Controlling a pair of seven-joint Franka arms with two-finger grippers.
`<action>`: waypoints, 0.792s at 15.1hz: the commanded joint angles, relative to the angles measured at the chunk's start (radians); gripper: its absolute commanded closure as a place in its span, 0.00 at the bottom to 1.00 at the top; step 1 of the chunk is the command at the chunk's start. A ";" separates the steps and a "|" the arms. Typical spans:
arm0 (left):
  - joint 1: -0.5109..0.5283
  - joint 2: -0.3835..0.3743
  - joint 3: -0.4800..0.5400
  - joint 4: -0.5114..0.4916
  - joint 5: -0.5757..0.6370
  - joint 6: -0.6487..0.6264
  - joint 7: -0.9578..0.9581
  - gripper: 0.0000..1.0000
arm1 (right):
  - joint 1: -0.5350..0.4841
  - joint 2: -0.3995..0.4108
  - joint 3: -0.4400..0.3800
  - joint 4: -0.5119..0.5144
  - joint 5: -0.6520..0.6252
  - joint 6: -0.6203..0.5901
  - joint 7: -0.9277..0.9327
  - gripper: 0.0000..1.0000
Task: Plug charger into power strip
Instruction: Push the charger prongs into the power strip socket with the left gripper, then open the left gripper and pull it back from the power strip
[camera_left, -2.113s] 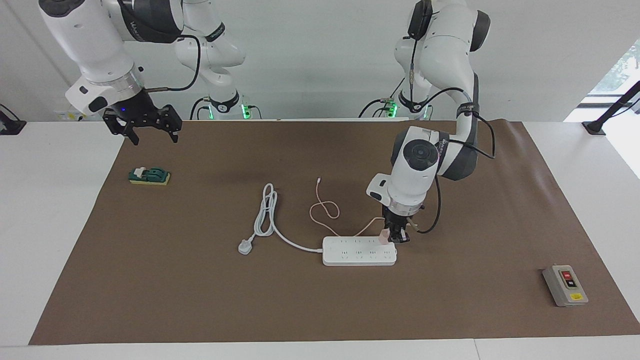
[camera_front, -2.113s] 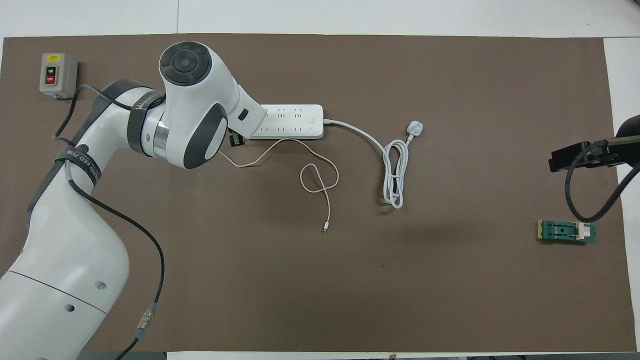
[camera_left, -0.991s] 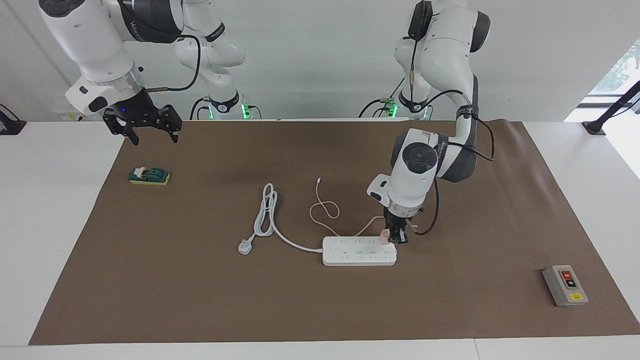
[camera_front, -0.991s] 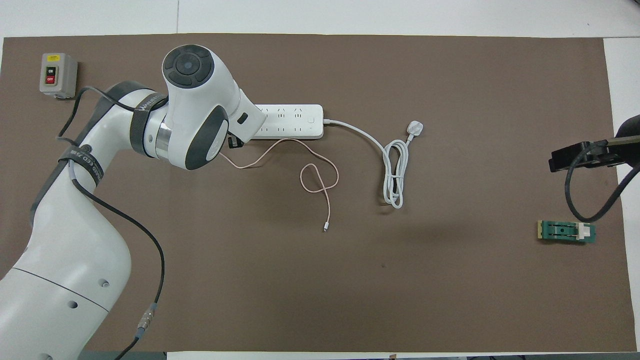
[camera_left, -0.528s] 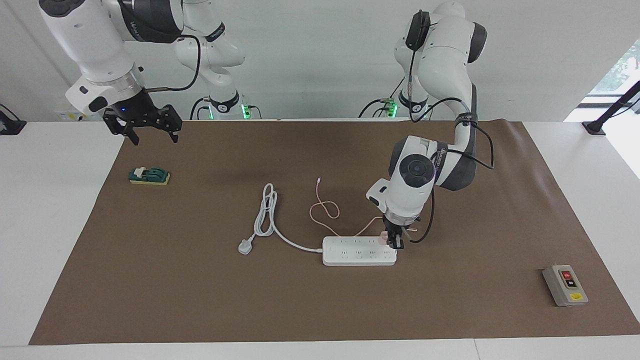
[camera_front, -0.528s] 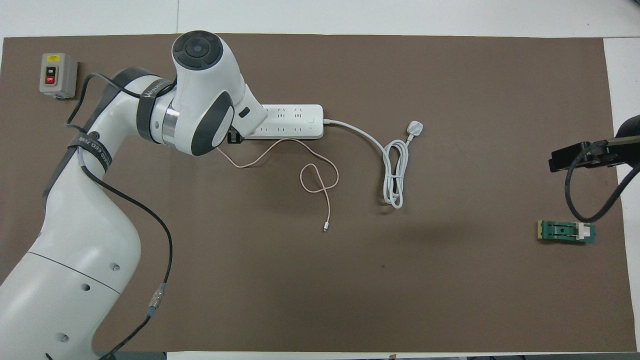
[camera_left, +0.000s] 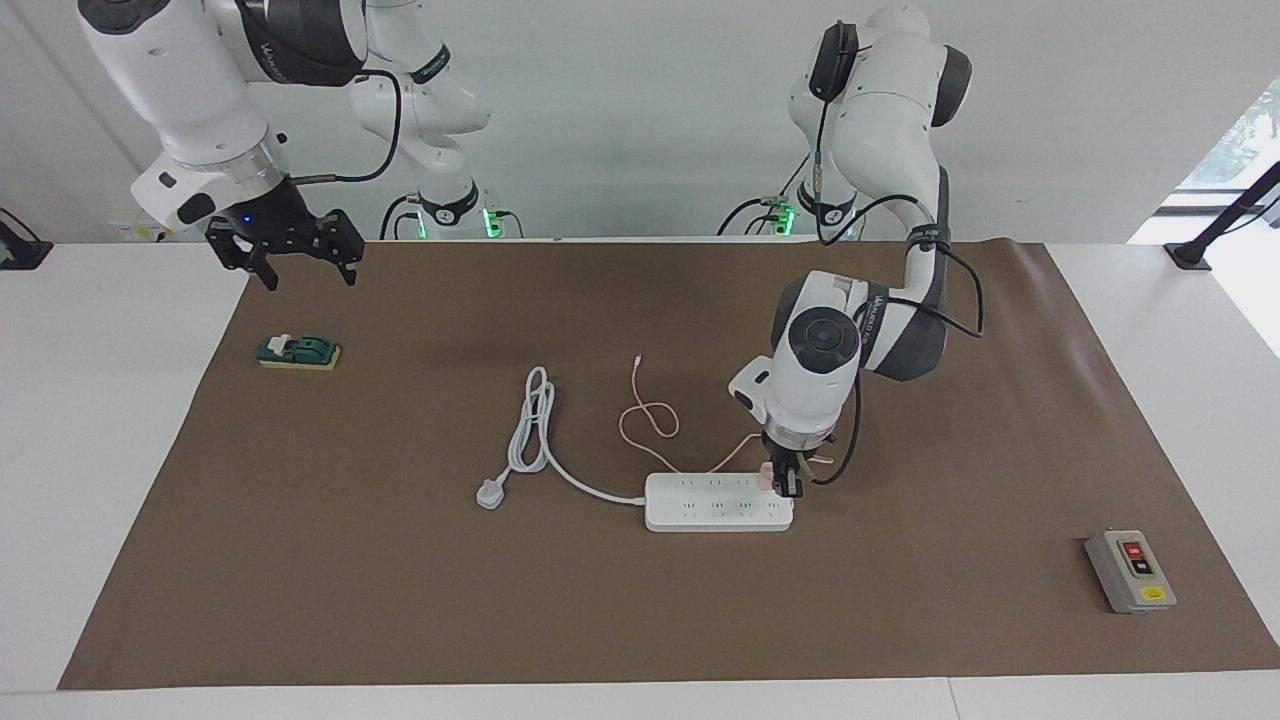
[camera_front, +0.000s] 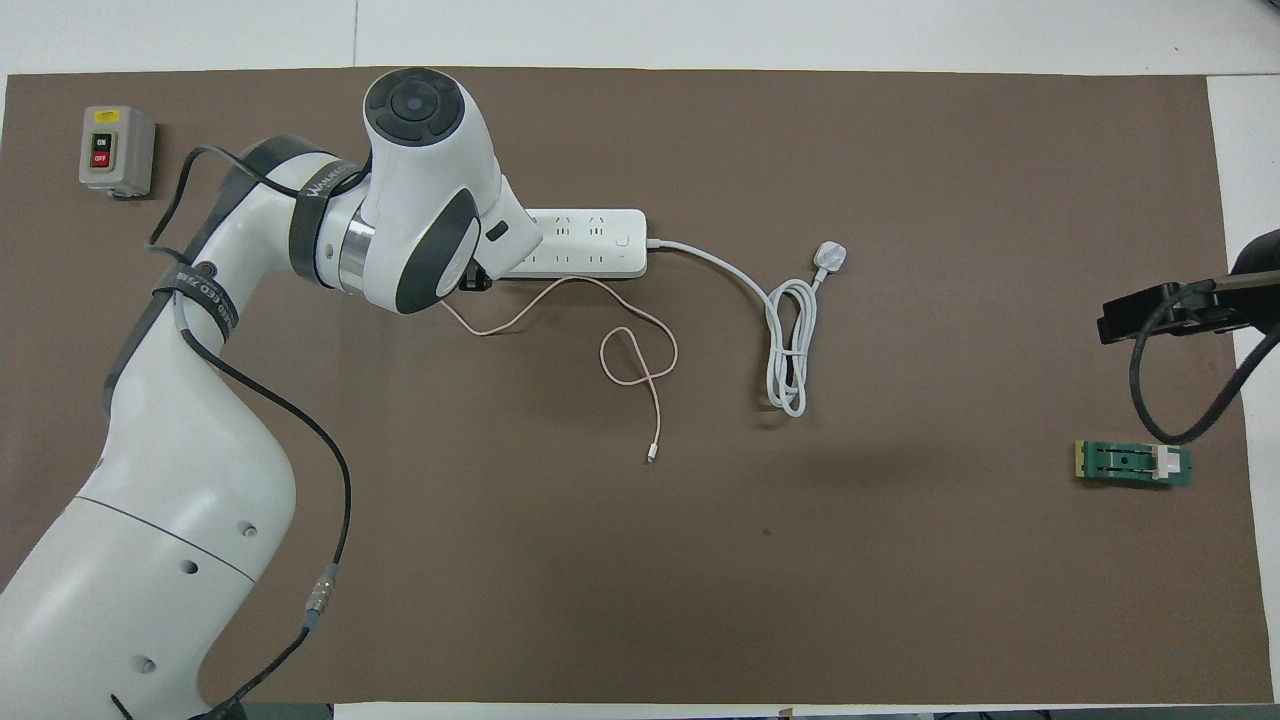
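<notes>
The white power strip (camera_left: 718, 502) lies mid-mat; it also shows in the overhead view (camera_front: 590, 245). My left gripper (camera_left: 785, 482) points straight down at the strip's end toward the left arm's end of the table. It is opening around the pale-pink charger (camera_left: 766, 476), which sits against the outlet row nearer the robots. In the overhead view the wrist hides the charger. The pink cable (camera_left: 648, 415) loops on the mat nearer the robots (camera_front: 640, 350). My right gripper (camera_left: 290, 248) waits open in the air, over the mat's edge at the right arm's end (camera_front: 1150, 315).
The strip's thick white cord (camera_left: 530, 420) coils to a three-pin plug (camera_left: 490, 493). A grey switch box (camera_left: 1130, 570) stands at the left arm's end, farther from the robots. A green block (camera_left: 298, 352) lies below the right gripper.
The left arm's wrist has swung over toward the right arm's end and stands more upright; the gripper with the charger has come down a little onto the strip. The right arm has not moved.
</notes>
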 joint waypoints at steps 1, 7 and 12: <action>-0.005 -0.022 0.011 0.036 -0.103 -0.017 -0.032 0.00 | -0.009 -0.023 0.010 -0.019 -0.016 -0.009 0.001 0.00; 0.000 -0.209 0.014 -0.042 -0.174 -0.103 -0.305 0.00 | -0.009 -0.023 0.009 -0.019 -0.014 -0.009 0.001 0.00; 0.003 -0.352 0.016 -0.039 -0.172 -0.345 -0.638 0.00 | -0.009 -0.023 0.010 -0.019 -0.016 -0.009 0.001 0.00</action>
